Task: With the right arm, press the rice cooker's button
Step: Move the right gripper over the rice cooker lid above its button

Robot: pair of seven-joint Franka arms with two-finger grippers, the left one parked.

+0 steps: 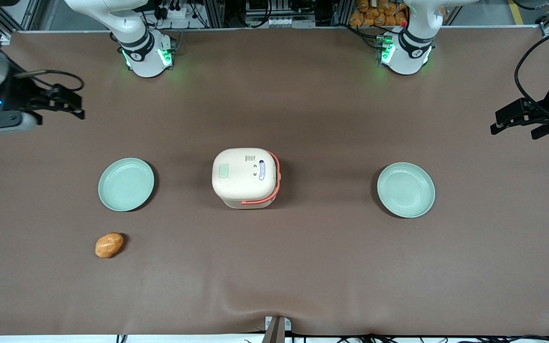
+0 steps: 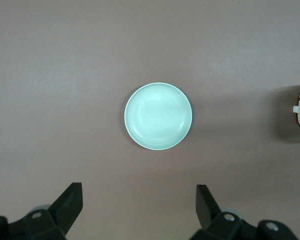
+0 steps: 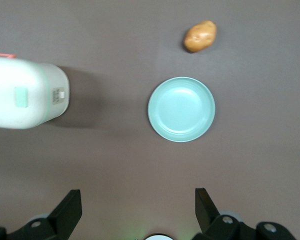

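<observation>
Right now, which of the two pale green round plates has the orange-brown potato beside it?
The pale green plate toward the working arm's end of the table, under the open black gripper; the potato lies nearer the front camera. The other plate sits alone.

Glossy plate [image 3: 181,109], matt brown tablecloth [image 1: 303,267]

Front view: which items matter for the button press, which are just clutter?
Job:
- rice cooker, lid closed
- button on its lid
- gripper, open, far from the cooker at the working arm's end

Lying about:
- two green plates, empty
- potato
</observation>
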